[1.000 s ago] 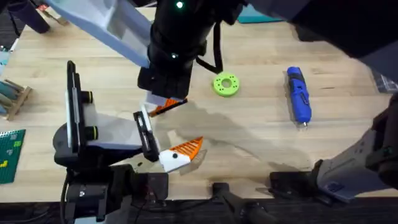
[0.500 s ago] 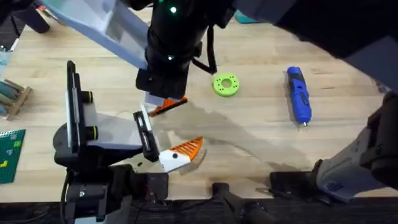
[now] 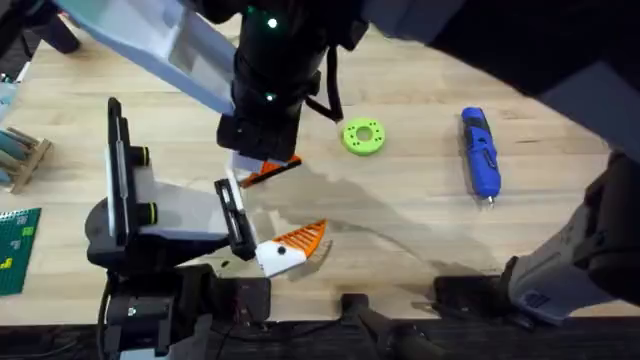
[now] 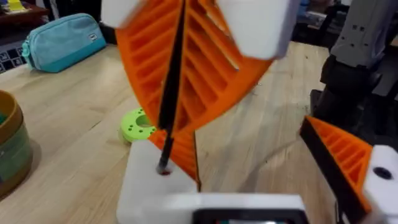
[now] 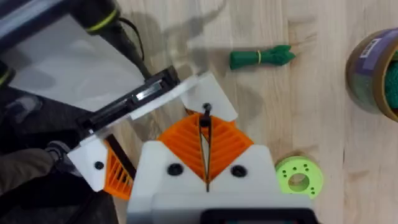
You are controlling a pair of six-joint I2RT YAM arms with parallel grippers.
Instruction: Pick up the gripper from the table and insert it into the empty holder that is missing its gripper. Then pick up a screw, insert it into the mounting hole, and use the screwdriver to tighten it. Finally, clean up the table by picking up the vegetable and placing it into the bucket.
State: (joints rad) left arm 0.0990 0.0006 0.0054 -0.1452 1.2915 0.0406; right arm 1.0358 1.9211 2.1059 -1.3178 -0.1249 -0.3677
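Note:
The gripper, a white base (image 5: pixel 214 93) with an orange ribbed tip (image 3: pixel 270 170), sits at the far end of the holder (image 5: pixel 134 99), the black bar (image 3: pixel 235 215) of the white-and-grey arm. My right gripper (image 5: pixel 206 119) hangs straight above it, shut on a small black screw (image 5: pixel 206 109) whose point meets the white base (image 4: pixel 149 186). Its orange pads (image 4: pixel 205 68) loom from above in the left wrist view. My left gripper is the holder itself, and it stands wide open. The blue screwdriver (image 3: pixel 478 150) lies at the right. The green vegetable (image 5: pixel 261 57) lies near the ochre bucket (image 5: pixel 379 74).
A second white-and-orange finger (image 3: pixel 290 245) is fixed at the holder's near end. A lime-green ring (image 3: pixel 362 137) lies between holder and screwdriver. A teal pouch (image 4: pixel 62 37) sits at the table's back. A green board (image 3: pixel 15 245) and a wooden rack (image 3: pixel 20 155) sit at the left edge.
The dark wrist above the holder has crept slightly to the left. The holder, both fingers, the ring and the screwdriver have stayed put.

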